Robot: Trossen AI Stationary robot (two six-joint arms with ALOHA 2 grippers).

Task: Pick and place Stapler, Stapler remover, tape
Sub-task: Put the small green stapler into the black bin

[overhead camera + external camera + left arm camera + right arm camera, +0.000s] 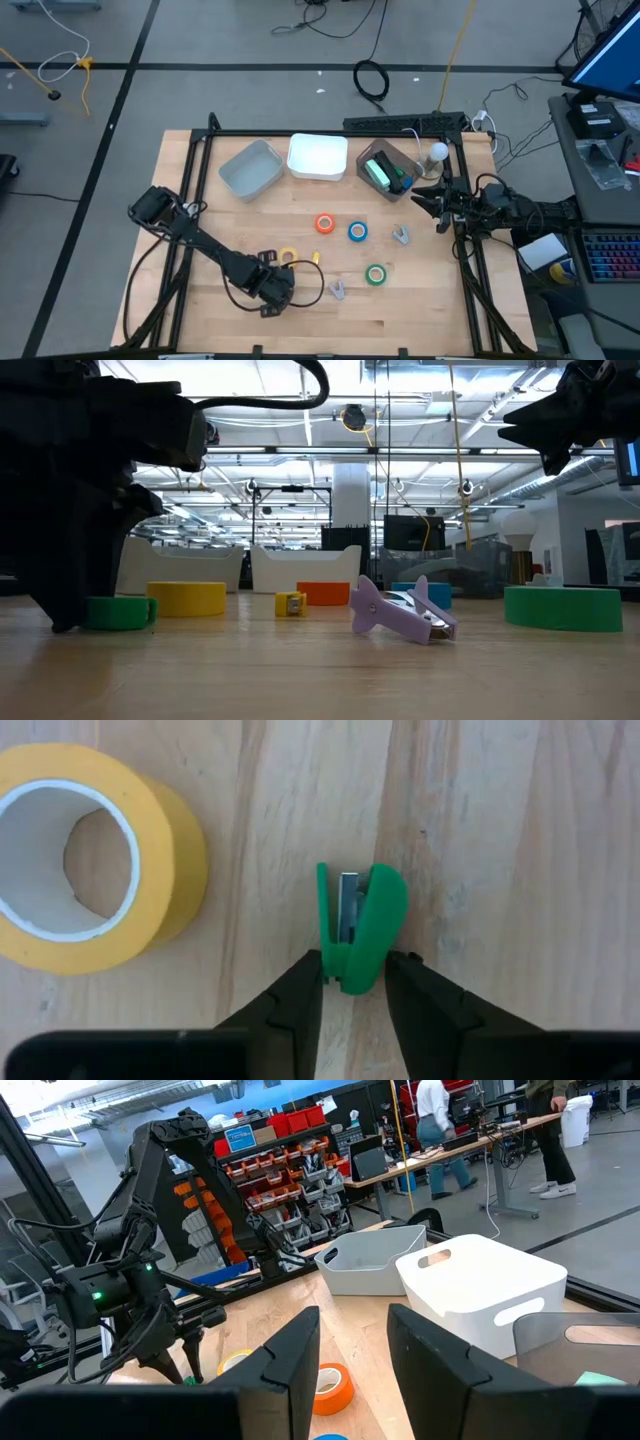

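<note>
the left gripper (355,988) sits low on the pale wooden table (420,300), in the lower left of the high view, its two dark fingers (300,995) part open around a small green plastic stapler (360,935) that lies on the boards. touching nothing, the yellow ring-shaped tape roll (90,855) with a pale core lies just beside it, at the left of the left wrist view. the right gripper (432,203) hangs at the right edge of the table, above the surface, its fingers apart and empty.

in the middle of the high view the red-orange tape roll (324,224) and the blue tape roll (358,232) lie near each other; the green tape roll (376,274) lies lower right of them. a lilac plastic staple remover (338,290) lies at lower centre, a second lilac staple remover (400,236) right of the blue roll.

along the upper edge stand a grey plastic bin (250,168), a white plastic bin (318,157) and a clear plastic bin (372,153) holding green and blue items.
</note>
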